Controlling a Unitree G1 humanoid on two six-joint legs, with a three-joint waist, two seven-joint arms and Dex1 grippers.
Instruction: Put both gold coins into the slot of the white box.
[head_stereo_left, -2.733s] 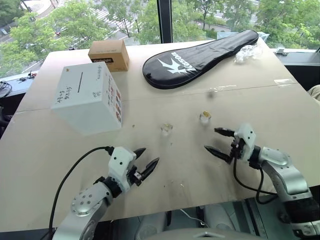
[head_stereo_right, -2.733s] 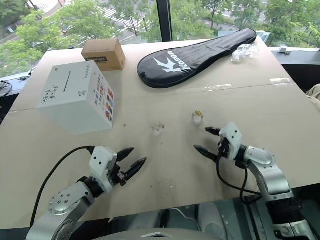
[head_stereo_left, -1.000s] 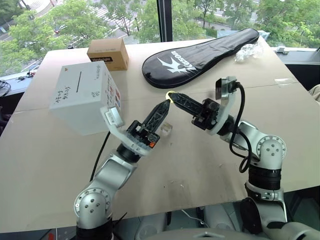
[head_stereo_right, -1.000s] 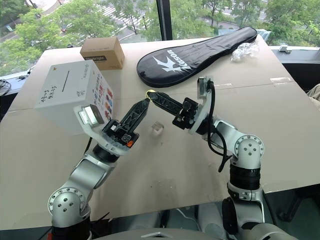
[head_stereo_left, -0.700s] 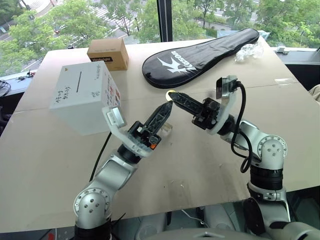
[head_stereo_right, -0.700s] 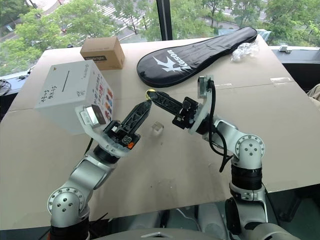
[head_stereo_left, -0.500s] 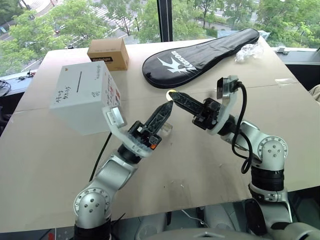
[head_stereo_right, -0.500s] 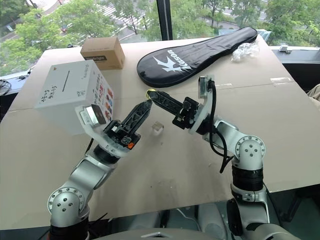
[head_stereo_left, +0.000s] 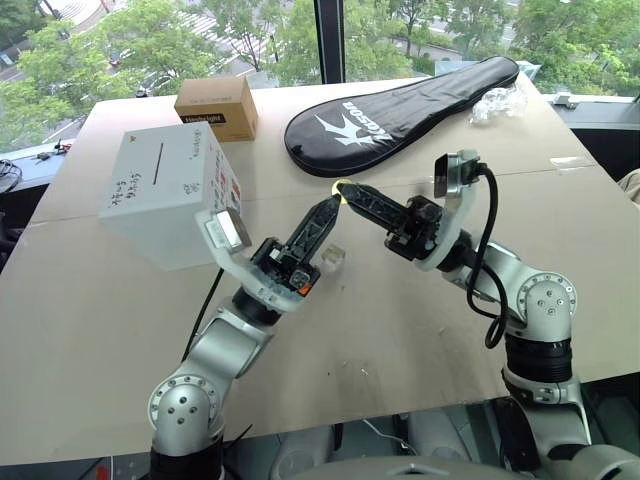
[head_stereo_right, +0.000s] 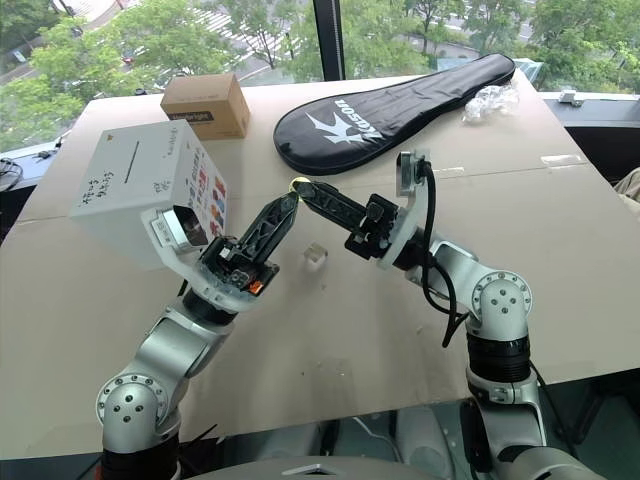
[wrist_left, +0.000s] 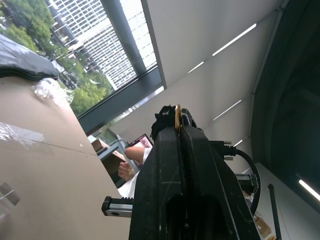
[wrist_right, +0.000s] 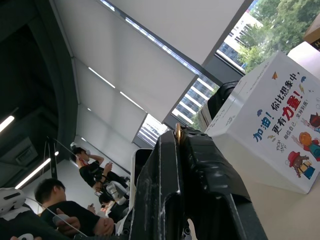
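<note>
Above the tan surface, the left tool and right tool meet tip to tip, both clamped on one gold coin. A clear holder lies on the surface beneath. Farther left stands the white box, slot on top.

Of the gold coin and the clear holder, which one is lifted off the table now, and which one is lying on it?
The gold coin pinched where the left gripper and right gripper tips meet is lifted. The clear holder lies on the table, below the left gripper.
</note>
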